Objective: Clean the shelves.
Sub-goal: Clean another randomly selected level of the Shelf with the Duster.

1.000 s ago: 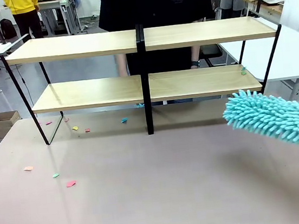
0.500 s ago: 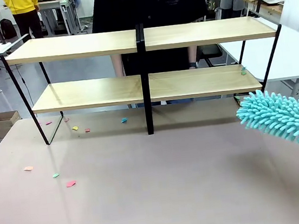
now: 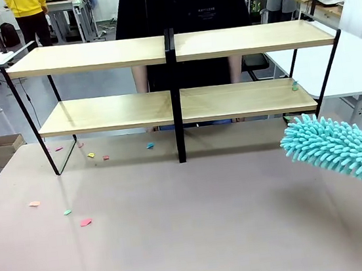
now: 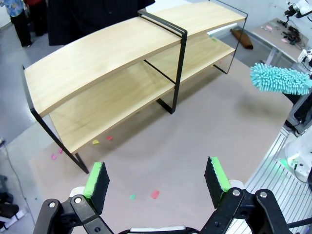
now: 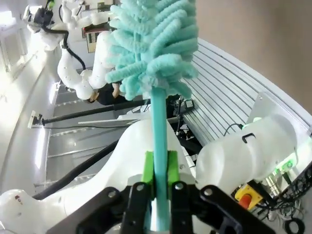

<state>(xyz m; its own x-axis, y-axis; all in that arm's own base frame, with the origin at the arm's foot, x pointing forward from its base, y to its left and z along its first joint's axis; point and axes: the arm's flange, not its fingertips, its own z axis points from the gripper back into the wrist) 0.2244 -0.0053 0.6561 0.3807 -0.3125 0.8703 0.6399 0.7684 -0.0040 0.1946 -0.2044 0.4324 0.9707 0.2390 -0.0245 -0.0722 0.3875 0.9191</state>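
We see the right end effector [image 5: 159, 168] clamped on the thin teal stem of a fluffy teal microfibre duster [image 5: 152, 44]. Its green pads [image 5: 148, 168] press on either side, and the shaggy head stands straight out beyond the fingertips. From the front the duster [image 3: 341, 149] comes in at the right edge, which cuts off its handle. The head hangs over the beige tabletop [image 3: 194, 239].

The left end effector [image 4: 156, 178] has its fingers spread wide with nothing between them. Ahead of it, across a stretch of tabletop, stand the shelves [image 4: 107, 53], a wide two-tier rack of long light-wood boards in a thin black metal frame with a central black post. The duster [image 4: 278, 79] floats far off to this end effector's right, near the rack's end but apart from it.

The shelves [image 3: 85, 56] carry very little. One small green bit [image 3: 295, 85] lies on the lower right board near its outer end (we cannot tell what it is). Small coloured paper scraps [image 3: 86, 222] dot the tabletop on the left side, some under the lower board.

Behind the rack stands a person in black [image 3: 184, 3], partly hidden by the boards. An open cardboard box [image 3: 4, 147] sits on the floor at far left, its contents out of sight.
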